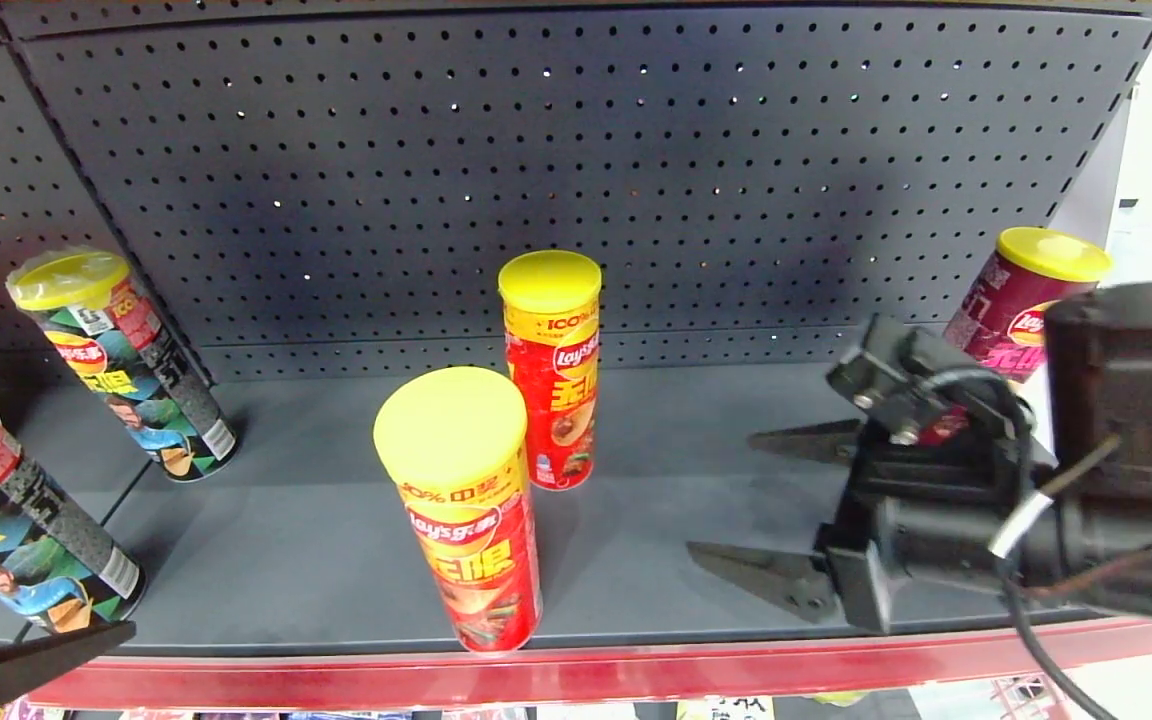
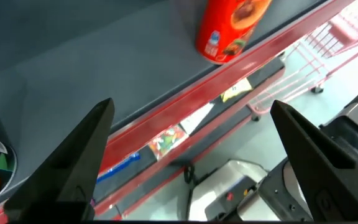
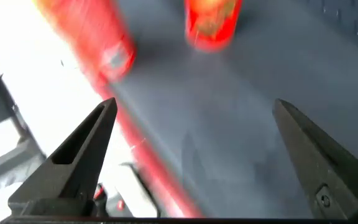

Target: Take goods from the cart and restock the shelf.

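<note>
Two grippers, both empty. The left gripper (image 2: 191,107) has its fingers spread wide before the shelf's (image 1: 696,420) red lip. Two red, yellow-lidded cans (image 1: 471,520) stand upright mid-shelf, one behind the other. The right gripper (image 1: 724,495) hangs beside them over the shelf, fingers equally wide. Likely between placements: next calls for fetching another can from the cart (image 2: 347,31).

black right pincer (image 1: 721,493), pointed fingers (image 1: 766,575), looped black cable (image 1: 1034,640).
</note>
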Available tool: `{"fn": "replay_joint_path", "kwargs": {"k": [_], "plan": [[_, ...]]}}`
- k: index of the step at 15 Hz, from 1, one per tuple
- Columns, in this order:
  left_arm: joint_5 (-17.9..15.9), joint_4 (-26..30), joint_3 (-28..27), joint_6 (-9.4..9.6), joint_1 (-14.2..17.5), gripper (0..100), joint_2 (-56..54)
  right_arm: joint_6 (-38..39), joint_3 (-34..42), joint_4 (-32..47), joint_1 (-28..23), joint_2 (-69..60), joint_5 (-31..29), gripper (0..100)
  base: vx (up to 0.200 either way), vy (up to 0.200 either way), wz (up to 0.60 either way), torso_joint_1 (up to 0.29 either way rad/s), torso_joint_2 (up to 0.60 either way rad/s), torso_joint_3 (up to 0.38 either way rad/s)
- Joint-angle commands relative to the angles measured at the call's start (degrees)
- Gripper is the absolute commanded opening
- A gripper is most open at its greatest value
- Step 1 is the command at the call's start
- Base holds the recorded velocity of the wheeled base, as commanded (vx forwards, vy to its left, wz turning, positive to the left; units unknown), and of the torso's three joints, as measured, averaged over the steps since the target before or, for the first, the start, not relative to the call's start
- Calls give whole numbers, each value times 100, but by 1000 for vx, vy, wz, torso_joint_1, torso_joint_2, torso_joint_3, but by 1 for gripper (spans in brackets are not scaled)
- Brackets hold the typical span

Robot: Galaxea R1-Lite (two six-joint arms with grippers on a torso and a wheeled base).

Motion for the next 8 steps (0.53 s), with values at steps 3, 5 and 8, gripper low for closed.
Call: {"fn": "replay_joint_path", "kwargs": {"k": [3, 5, 8], "plan": [[47, -3, -20, 18, 60, 100, 799, -6, 1701, 56, -33, -2401, -18, 100, 0, 0, 0, 0, 0, 0], [56, -21, -73, 53, 60, 100, 1151, 12, 2132, 73, -271, -3104, -44, 100, 0, 0, 0, 0, 0, 0], [232, -29, -381, 202, 130, 100, 1836, 82, 2369, 144, -1035, -4010, -35, 100, 0, 0, 0, 0, 0, 0]]}}
